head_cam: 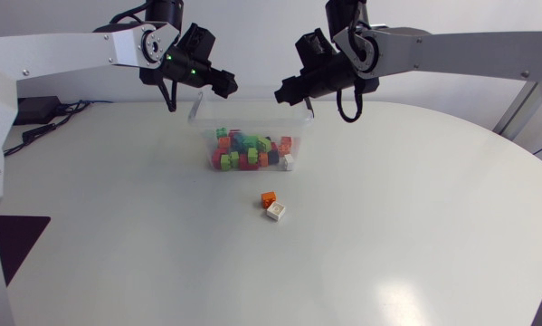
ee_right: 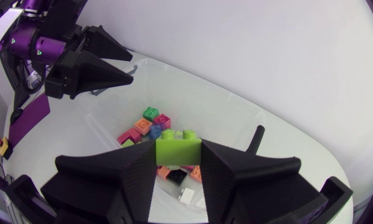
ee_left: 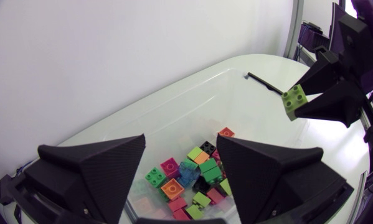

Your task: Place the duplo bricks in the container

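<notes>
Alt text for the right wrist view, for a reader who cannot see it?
The right gripper is shut on a lime-green duplo brick, held above the clear container of mixed coloured bricks. Ahead, the left gripper hangs open and empty by the container's far rim.

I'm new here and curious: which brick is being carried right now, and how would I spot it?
Find the clear container at the far side of the table; the right claw hangs above it. Pinched in it is a lime-green duplo brick, the only one held aloft.
</notes>
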Motion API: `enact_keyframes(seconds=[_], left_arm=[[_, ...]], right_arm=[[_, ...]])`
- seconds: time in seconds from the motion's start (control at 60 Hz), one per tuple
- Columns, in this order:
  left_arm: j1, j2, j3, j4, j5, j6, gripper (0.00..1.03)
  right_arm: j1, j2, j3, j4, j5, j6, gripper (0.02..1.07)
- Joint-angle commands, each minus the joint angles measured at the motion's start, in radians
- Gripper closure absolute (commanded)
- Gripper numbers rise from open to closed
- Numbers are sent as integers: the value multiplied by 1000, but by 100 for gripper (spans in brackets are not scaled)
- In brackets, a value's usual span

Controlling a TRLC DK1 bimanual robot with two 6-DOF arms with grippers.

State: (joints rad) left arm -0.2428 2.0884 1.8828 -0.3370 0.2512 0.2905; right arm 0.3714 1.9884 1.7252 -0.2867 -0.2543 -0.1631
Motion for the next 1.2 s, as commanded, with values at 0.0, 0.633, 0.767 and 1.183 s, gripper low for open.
enact_keyframes(seconds=[0.0,0.633,0.767,1.183], left_arm=[[4,-77,-45,9,20,30,5],[13,-453,-459,-146,140,354,5],[-7,-461,-519,-195,155,438,5],[-115,-366,-582,-221,149,569,5]], right_arm=[[-2,44,48,12,13,17,82],[15,58,163,-97,53,-29,22],[20,-79,-7,-52,56,-50,22],[21,-513,-530,66,39,-102,22]])
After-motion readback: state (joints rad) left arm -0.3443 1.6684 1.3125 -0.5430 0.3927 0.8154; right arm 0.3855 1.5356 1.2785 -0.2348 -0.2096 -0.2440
